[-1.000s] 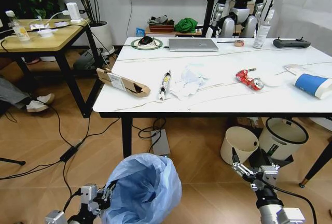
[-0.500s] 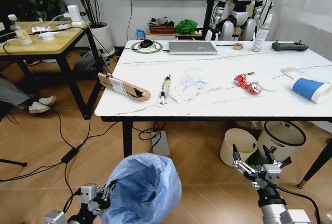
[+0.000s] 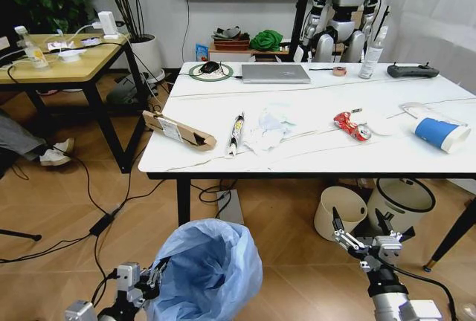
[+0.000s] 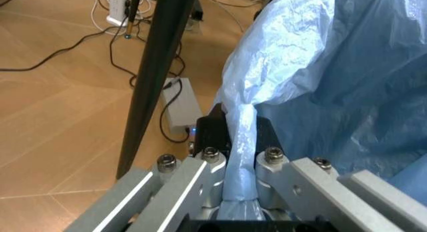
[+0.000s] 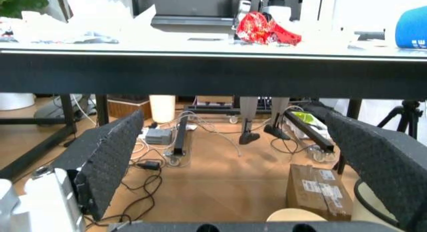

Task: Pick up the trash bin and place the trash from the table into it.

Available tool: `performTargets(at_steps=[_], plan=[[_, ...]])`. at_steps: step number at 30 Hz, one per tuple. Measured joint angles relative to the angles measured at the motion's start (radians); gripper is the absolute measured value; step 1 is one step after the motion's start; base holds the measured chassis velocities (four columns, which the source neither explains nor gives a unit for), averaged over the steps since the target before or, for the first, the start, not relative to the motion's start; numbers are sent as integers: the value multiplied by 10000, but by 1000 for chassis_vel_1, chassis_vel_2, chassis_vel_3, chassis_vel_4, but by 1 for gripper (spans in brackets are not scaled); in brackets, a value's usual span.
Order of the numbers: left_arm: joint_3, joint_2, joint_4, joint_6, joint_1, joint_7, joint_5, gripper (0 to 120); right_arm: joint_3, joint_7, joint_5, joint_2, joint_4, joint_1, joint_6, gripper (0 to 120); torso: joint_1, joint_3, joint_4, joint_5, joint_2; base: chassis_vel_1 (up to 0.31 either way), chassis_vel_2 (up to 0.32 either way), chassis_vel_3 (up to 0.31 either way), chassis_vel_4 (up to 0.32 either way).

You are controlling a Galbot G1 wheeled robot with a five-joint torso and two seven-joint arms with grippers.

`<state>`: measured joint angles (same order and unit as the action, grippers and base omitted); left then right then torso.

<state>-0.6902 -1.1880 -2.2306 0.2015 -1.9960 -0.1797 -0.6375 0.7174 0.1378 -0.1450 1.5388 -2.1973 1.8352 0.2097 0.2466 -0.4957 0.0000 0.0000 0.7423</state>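
1. Our left gripper [image 3: 152,276] is clamped on the bag edge of the bin [image 3: 208,269], which sits just right of it.
2. Right gripper [image 3: 364,233] hangs wide open, empty, below the table [image 3: 297,159]; the trash, like the can [image 3: 352,125], lies above it.

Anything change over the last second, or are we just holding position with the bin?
Mostly the camera moved: the whole head view shifted, so the table sits a little differently in frame. The right gripper rose slightly at the same angle, fingers open. The left gripper stays shut on the trash bin bag. The box, tissues, can and cup lie as before.
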Motion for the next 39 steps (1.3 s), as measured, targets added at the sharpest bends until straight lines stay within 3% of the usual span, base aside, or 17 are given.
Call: performTargets(at_steps=[39], plan=[[378, -45, -147, -385, -178, -268, 733, 0, 42, -3, -6, 0, 1, -13, 6, 100, 716, -992, 0, 0, 1710, 0, 0, 0, 0]])
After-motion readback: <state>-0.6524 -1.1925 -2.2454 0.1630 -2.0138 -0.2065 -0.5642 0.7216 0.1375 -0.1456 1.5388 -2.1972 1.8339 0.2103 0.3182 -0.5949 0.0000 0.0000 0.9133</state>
